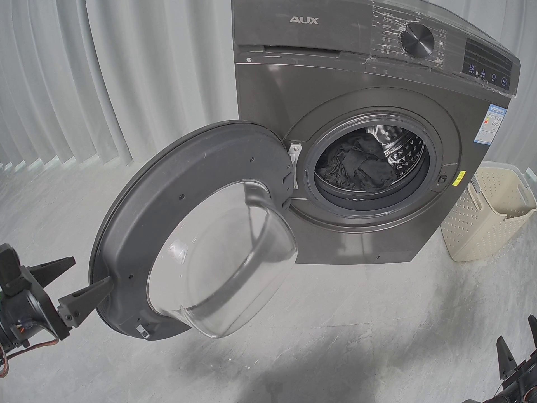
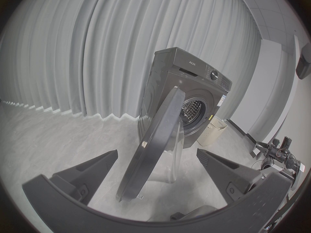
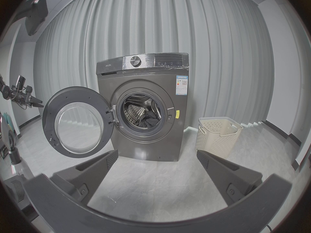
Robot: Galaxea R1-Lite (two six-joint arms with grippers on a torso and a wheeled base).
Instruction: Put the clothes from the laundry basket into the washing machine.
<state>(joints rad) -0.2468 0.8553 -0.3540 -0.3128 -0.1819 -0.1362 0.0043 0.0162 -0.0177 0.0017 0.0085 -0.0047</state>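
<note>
The head camera looks forward and down from close range at the washing machine (image 1: 347, 85), which fills the upper right of the frame. Its swung-out door (image 1: 196, 225) reaches to the lower left, and the laundry basket (image 1: 492, 214) sits at the right edge. The left wrist camera sits low, just beside the door, and sees it nearly edge-on between the spread fingers of the left gripper (image 2: 156, 151). The right wrist camera stands farther back, facing the washing machine squarely over the right gripper (image 3: 157, 151). All three views share the machine's front, the door and the laundry basket.
</note>
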